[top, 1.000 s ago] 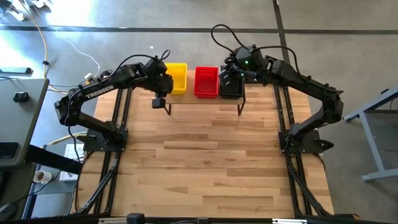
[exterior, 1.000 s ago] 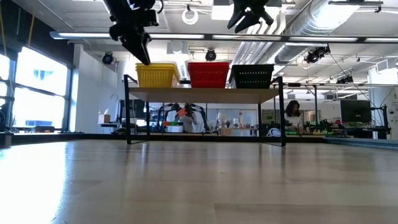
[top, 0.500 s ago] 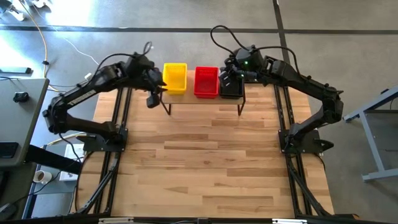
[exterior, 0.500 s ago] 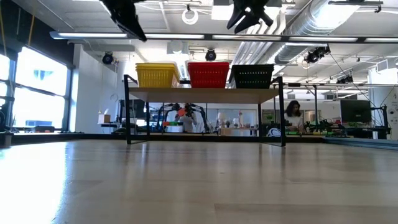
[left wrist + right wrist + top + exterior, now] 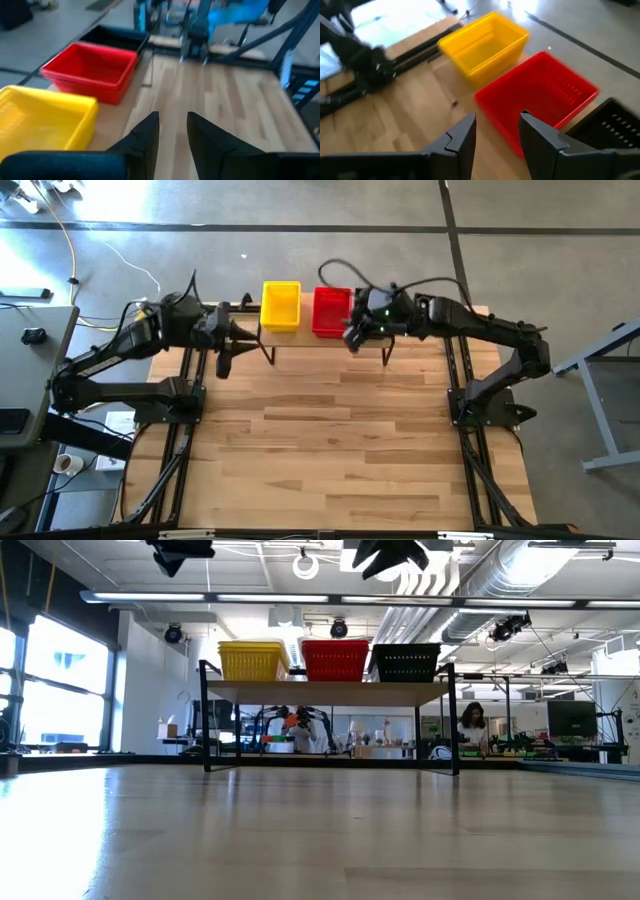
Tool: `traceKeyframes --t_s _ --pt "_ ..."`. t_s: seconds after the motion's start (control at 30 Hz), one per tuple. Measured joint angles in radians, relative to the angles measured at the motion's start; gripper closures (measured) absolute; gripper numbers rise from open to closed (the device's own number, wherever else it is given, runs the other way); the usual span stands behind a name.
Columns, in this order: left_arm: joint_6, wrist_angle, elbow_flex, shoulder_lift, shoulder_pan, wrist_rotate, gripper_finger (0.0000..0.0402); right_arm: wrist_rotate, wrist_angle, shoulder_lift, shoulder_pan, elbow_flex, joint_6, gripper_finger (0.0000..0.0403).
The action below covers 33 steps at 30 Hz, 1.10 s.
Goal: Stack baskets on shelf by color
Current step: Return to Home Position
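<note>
Yellow, red, blk baskets (image 5: 334, 660) on shelf (image 5: 330, 692) — L jaws beside it, R jaws above, both parted, empty.

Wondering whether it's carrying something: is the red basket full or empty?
Empty. The left wrist view looks down into the red basket and shows only its bare floor.

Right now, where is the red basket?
In the high view the red basket sits at the middle of the shelf, between the yellow basket on its left and the black basket on its right.
</note>
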Motion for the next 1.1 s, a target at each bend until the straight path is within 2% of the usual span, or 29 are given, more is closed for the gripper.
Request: traceKeyframes --t_s 0.2,0.43,0.53,0.77,1.0,1.1 --pt "-0.088 0.112 -0.140 -0.095 -0.068 -0.011 0.0312 0.128 -0.096 0.000 0.097 0.000 0.044 0.0270" --pt "-0.125 0.126 -0.222 -0.104 -0.158 -0.063 0.0312 0.129 -0.222 0.021 0.123 0.000 0.149 0.0270" --pt "-0.098 0.178 -0.263 -0.108 -0.210 -0.071 0.0312 0.152 -0.220 0.038 0.156 -0.006 0.129 0.0270" --pt "-0.133 0.359 -0.413 -0.189 -0.314 -0.235 0.0312 0.156 -0.048 0.028 0.219 -0.218 0.107 0.0270" --pt "-0.224 0.515 -0.583 -0.308 -0.377 -0.268 0.0312 0.083 0.188 0.026 0.258 -0.383 0.109 0.0270" --pt "-0.252 0.553 -0.645 -0.358 -0.392 -0.276 0.0312 0.085 0.197 0.020 0.263 -0.421 0.135 0.0270"
